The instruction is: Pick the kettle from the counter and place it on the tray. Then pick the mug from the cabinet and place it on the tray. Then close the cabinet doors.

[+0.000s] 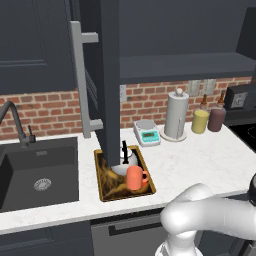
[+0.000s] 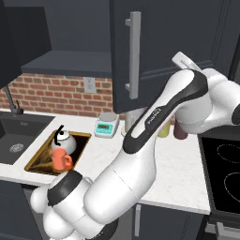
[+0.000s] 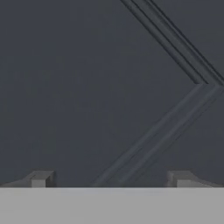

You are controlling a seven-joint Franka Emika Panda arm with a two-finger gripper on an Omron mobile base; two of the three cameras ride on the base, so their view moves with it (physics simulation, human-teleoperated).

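The squat silver kettle (image 1: 127,159) (image 2: 65,143) and the coral-orange mug (image 1: 135,178) (image 2: 60,161) both stand on the dark, gold-rimmed tray (image 1: 105,186) (image 2: 40,161) on the white counter (image 1: 190,160). Both cabinet doors stand open. The left one (image 1: 110,75) is seen nearly edge-on. The right one (image 2: 159,47) shows its outer face and bar handle (image 2: 133,56). The arm reaches up to that face. In the hand view my gripper (image 3: 109,180) is open and holds nothing, very close to a navy door panel (image 3: 87,87) with grooves. The cabinet shelf (image 1: 185,65) is bare.
A dark sink (image 1: 40,175) with a faucet (image 1: 15,122) lies left of the tray. Behind the tray are a scale (image 1: 147,132), a paper-towel roll (image 1: 176,115), a yellow jar (image 1: 200,120) and a dark-red jar (image 1: 216,119). A black cooktop (image 2: 225,173) is at the right.
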